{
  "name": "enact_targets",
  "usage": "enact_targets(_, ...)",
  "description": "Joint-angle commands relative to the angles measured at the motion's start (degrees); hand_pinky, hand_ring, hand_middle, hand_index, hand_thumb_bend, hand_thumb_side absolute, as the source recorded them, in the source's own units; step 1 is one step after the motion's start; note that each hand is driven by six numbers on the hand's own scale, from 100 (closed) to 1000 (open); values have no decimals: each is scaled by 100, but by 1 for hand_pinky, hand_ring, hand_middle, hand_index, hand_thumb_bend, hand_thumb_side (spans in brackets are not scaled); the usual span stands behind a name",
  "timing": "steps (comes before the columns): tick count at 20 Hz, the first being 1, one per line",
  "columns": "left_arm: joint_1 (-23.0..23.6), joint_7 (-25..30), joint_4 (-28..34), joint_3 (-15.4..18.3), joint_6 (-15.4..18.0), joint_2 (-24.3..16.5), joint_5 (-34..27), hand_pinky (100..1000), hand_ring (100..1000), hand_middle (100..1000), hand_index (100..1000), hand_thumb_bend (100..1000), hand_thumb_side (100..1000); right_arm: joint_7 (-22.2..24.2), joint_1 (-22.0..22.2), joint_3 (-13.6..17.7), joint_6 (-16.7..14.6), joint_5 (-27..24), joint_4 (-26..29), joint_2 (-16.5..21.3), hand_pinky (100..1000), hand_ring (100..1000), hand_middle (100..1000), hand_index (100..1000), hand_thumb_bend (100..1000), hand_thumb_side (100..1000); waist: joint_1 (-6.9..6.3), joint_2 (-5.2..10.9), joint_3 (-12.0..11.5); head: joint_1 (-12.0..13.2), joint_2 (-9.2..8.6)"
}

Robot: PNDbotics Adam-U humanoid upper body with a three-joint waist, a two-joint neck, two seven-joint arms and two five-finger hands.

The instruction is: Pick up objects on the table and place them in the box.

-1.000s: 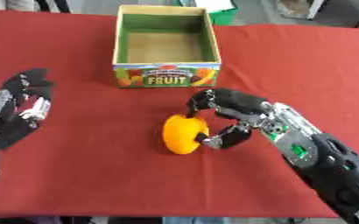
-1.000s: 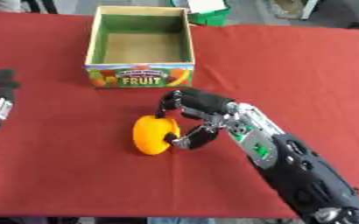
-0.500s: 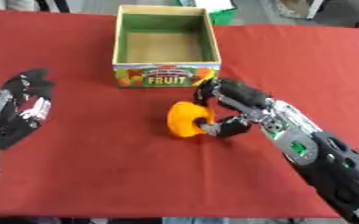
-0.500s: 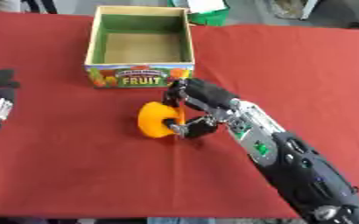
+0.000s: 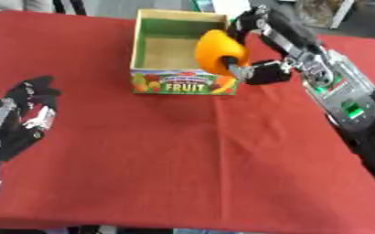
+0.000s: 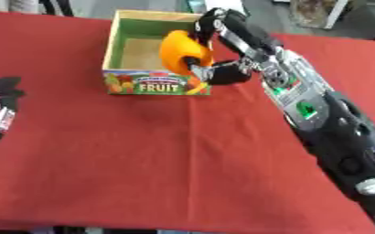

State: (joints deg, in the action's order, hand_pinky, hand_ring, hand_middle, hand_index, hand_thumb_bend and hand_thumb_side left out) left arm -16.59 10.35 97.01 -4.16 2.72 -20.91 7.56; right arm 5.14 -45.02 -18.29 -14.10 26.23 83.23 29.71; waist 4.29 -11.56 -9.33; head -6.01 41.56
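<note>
My right hand (image 5: 254, 50) is shut on an orange fruit-shaped object (image 5: 218, 52), pinching it between thumb and fingers. It holds the orange object in the air over the right front corner of the open cardboard box (image 5: 145, 50) marked FRUIT. The box interior looks bare brown. My left hand (image 5: 24, 116) hovers open above the red cloth at the left edge, fingers pointing forward, far from the box.
A red cloth (image 5: 190, 160) covers the table. The box stands at the far middle. Beyond the far edge lie some light-coloured things and dark chair legs. The right forearm (image 6: 318, 114) stretches diagonally from the lower right.
My right hand lifted the orange object from the cloth and carried it up and forward to above the box's right front corner. The camera view has also shifted. The left hand stayed put.
</note>
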Motion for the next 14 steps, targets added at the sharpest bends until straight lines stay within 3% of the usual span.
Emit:
enact_targets(1,-192,148,59,-131,22,67,-65,918,974,881,725,100,566,-217,-282,331,34,130,-369,237,583,698,345,418,100,100,-3,63,-168,-263,-135)
enact_targets(8,-595,434,116,-416,61,240,-177,915,970,878,725,100,553,-622,-590,718,-25,636,-1540,151,591,711,388,469,100,100,52,35,-830,-862,-240)
enact_targets(14,-806,602,170,-560,67,323,-255,914,968,876,725,100,548,-709,-672,951,-210,1150,-2723,-124,626,764,531,645,100,100,78,-1,-1204,-1225,-275)
